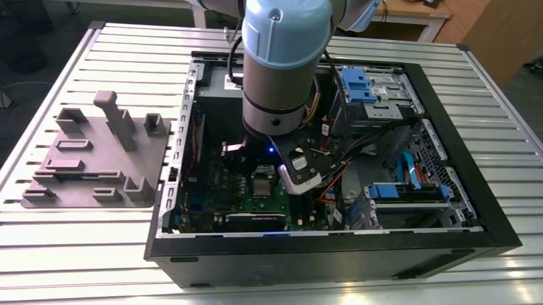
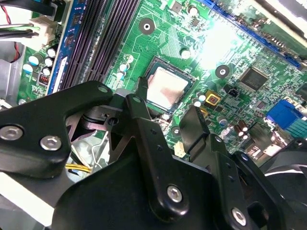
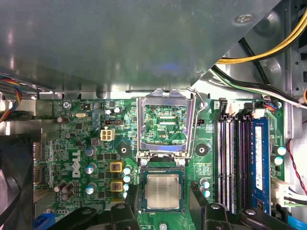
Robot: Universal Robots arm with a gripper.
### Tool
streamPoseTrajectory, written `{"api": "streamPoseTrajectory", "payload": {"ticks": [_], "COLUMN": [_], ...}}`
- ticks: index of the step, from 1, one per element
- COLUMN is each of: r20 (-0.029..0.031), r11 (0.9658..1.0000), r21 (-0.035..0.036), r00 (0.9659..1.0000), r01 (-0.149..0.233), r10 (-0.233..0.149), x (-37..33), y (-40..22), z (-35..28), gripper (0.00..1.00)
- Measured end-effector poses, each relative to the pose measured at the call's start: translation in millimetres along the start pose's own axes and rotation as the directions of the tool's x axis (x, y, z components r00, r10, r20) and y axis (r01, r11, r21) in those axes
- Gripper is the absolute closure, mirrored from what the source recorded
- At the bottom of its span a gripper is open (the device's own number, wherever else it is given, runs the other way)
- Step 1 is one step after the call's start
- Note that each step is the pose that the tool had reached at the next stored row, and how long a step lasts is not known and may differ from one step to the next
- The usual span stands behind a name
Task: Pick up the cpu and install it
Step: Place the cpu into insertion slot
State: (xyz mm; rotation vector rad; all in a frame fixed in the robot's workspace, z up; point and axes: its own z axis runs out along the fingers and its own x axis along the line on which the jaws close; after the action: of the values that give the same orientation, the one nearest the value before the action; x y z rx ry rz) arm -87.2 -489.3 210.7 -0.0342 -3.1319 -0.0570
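The cpu has a dull brushed-metal top; the motherboard is glossy green; the gripper matt black with shiny screws; the surface ribbed bare metal.

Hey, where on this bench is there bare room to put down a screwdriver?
Bare slatted aluminium table lies between the grey moulded fixture tray and the near edge, also behind the tray. Inside the black computer case it is crowded: the robot arm, cables, and the open claw straddling the silvery square cpu.
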Motion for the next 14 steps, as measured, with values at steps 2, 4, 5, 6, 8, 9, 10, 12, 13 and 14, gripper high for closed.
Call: {"api": "streamPoseTrajectory", "payload": {"ticks": [2,4,5,6,8,9,10,12,13,14], "r20": [-0.0001,-0.0001,-0.0001,-0.0001,-0.0003,-0.0002,-0.0002,-0.0003,-0.0003,-0.0003], "r11": [1.0000,1.0000,1.0000,1.0000,1.0000,1.0000,1.0000,1.0000,1.0000,1.0000], "r21": [0.0001,0.0001,0.0001,0.0001,0.0001,0.0001,0.0001,0.0001,0.0000,0.0001], "r00": [1.0000,1.0000,1.0000,1.0000,1.0000,1.0000,1.0000,1.0000,1.0000,1.0000], "r01": [0.000,0.000,0.000,0.000,0.000,0.000,0.000,0.000,0.000,0.000], "r10": [0.000,0.000,0.000,0.000,0.000,0.000,0.000,0.000,0.000,0.000], "x": [0.0,0.0,0.0,0.0,0.1,0.1,0.1,0.1,0.1,0.1], "y": [0.1,0.1,0.1,0.2,0.3,0.3,0.3,0.3,0.3,0.3], "z": [-1.9,-2.2,-2.2,-4.9,-7.8,-7.8,-7.9,-8.0,-8.0,-8.1], "gripper": [0.46,0.46,0.46,0.46,0.46,0.46,0.46,0.46,0.46,0.46]}}
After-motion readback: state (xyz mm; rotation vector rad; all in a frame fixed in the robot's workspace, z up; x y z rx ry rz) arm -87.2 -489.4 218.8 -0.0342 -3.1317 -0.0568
